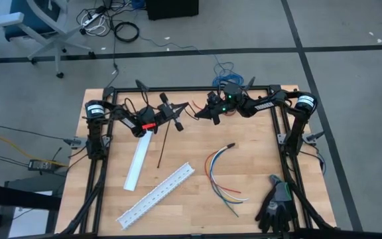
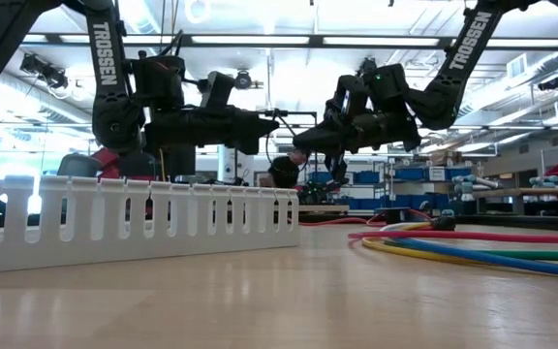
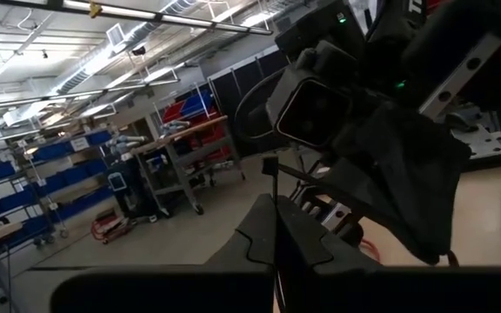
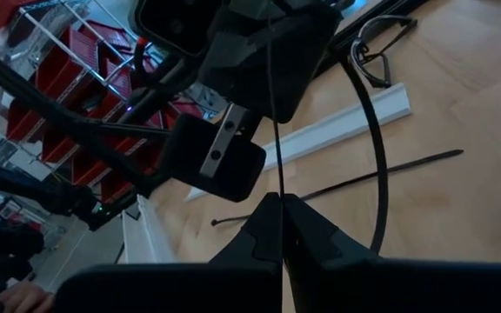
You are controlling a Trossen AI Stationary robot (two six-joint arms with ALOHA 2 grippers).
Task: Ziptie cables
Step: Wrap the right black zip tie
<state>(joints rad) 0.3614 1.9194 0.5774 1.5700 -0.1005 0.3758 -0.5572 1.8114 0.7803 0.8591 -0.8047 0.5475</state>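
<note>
The left gripper (image 1: pixel 180 124) and right gripper (image 1: pixel 197 115) hung nose to nose above the table's far edge, each pinched shut on a thin black strip (image 4: pixel 275 113); the bunch of curved multicoloured cables (image 1: pixel 219 174) lay on the wooden table (image 1: pixel 251 159), well apart.

I see the bunch of thin curved wires (image 1: pixel 221 176), red, orange, blue, green and white, lying flat on the wooden tabletop right of centre. Its black-sleeved joined end points toward the table's far side; the loose ends fan out nearer me.
</note>
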